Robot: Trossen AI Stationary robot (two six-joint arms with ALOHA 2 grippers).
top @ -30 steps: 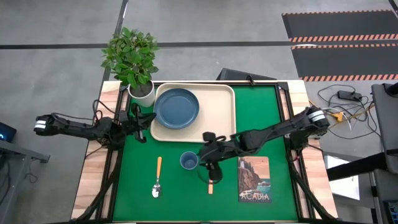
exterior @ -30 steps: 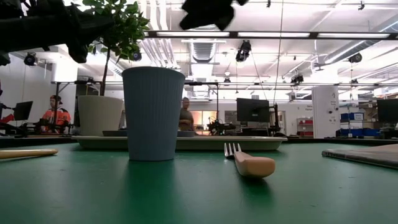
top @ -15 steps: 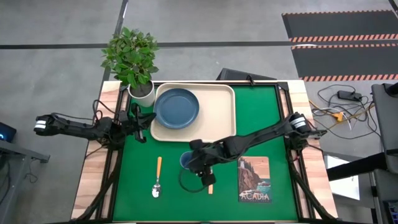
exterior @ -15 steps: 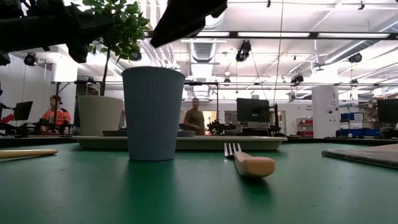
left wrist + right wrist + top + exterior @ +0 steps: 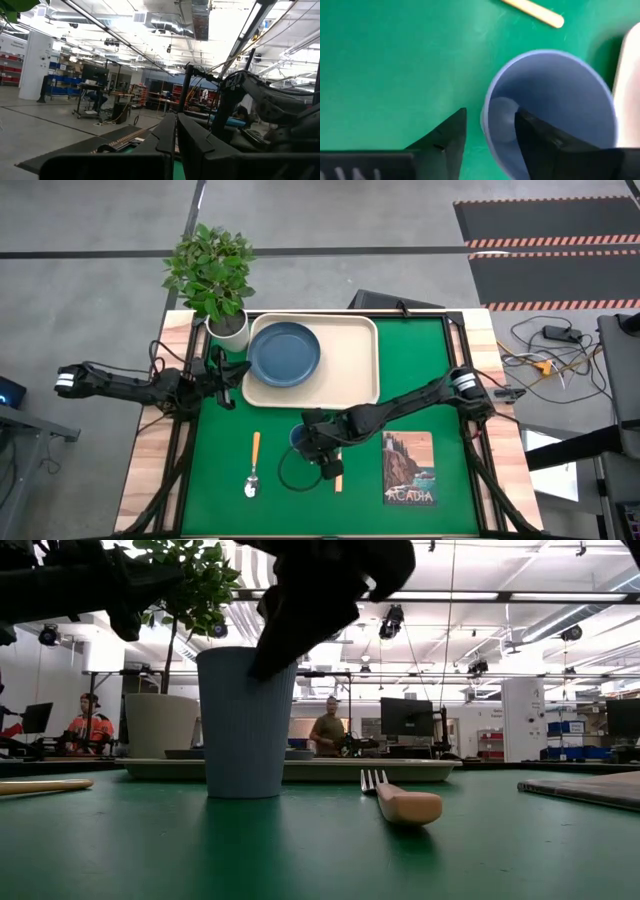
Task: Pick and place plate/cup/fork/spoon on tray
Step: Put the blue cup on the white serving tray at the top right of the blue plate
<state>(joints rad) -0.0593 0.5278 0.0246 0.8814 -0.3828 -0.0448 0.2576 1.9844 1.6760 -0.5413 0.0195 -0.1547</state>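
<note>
The light-blue cup (image 5: pixel 299 438) stands upright on the green mat, just near of the cream tray (image 5: pixel 355 370), which holds the slate-blue plate (image 5: pixel 285 352). My right gripper (image 5: pixel 490 114) is open above the cup's rim (image 5: pixel 485 117), one finger (image 5: pixel 540 135) inside the cup and one (image 5: pixel 445 140) outside, with a gap on each side. The low view shows it over the cup's (image 5: pixel 247 720) right rim. The fork (image 5: pixel 338 478) lies beside the cup and the spoon (image 5: pixel 253 465) to its left. My left gripper (image 5: pixel 228 375) waits shut by the tray's left end.
A white pot (image 5: pixel 230 330) with a leafy plant (image 5: pixel 212 270) stands at the far left corner beside the tray. An "ACADIA" picture card (image 5: pixel 408 468) lies on the mat to the right of the fork. People show in the room beyond the table.
My right gripper has moved toward the table's left edge and down, from over the fork to the cup, and now straddles the cup's rim. The cup, fork and spoon have stayed where they were.
</note>
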